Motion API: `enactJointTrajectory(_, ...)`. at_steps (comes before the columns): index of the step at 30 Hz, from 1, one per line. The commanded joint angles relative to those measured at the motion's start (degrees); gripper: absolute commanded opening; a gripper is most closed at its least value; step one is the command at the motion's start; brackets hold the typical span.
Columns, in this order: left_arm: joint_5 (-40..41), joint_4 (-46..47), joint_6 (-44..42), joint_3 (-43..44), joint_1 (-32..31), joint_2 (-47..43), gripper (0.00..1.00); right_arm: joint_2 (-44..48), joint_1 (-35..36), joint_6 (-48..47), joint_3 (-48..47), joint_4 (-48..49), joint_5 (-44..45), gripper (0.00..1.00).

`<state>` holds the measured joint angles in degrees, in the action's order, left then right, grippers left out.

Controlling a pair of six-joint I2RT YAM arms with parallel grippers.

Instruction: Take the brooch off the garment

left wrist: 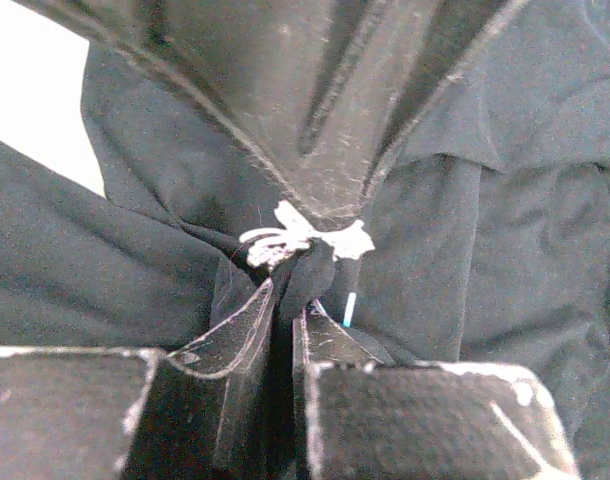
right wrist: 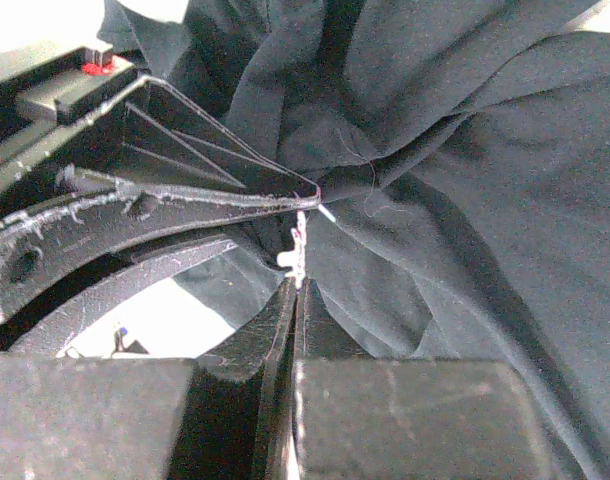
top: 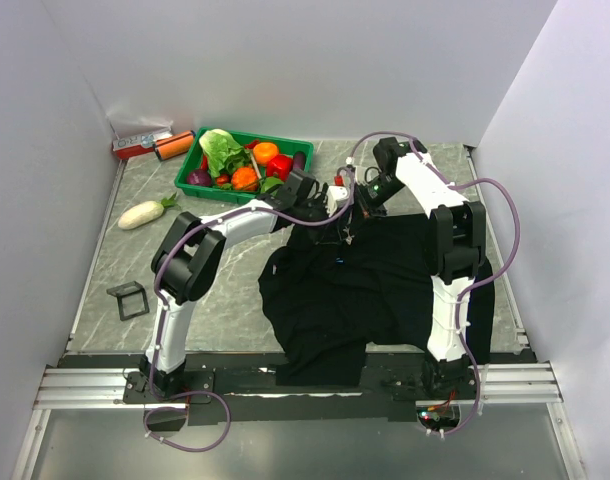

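The black garment point(top: 365, 290) lies crumpled on the table's right half, with a fold lifted at its far edge. My left gripper point(top: 335, 205) is shut on a pinch of black fabric point(left wrist: 315, 270) just below the brooch; in the left wrist view its tips point(left wrist: 288, 300) are closed. The brooch point(left wrist: 297, 238) is a tiny white sparkly pin. My right gripper point(top: 361, 205) comes from the opposite side and is shut on the brooch point(right wrist: 297, 255), tips closed point(right wrist: 298, 285). The left gripper's fingers point(right wrist: 185, 180) show at the left of the right wrist view.
A green tray point(top: 188, 170) of vegetables stands at the back, left of the grippers. A white radish point(top: 143, 214) lies to its left, an orange and red item point(top: 150, 147) at the back wall, a small black frame point(top: 130, 300) at front left. White walls enclose the table.
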<state>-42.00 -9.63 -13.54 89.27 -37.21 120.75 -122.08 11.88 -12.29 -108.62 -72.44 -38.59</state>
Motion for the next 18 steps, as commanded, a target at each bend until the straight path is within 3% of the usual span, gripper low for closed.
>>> enactJointTrajectory(1, 0.3, 3.1, 1.3, 2.1, 0.6, -0.7, 0.18, 1.7, 0.7, -2.2, 0.8, -1.9, -1.9, 0.0)
enactJointTrajectory(10, -4.8, 2.3, 1.2, -1.1, 1.8, -1.7, 0.41, -2.3, 1.7, -8.2, 5.2, -4.6, -8.8, 0.0)
enactJointTrajectory(18, -17.4, -2.7, 3.6, 0.5, 1.9, 1.9, 0.56, -7.6, 1.5, -14.3, 9.6, -5.9, -14.7, 0.0)
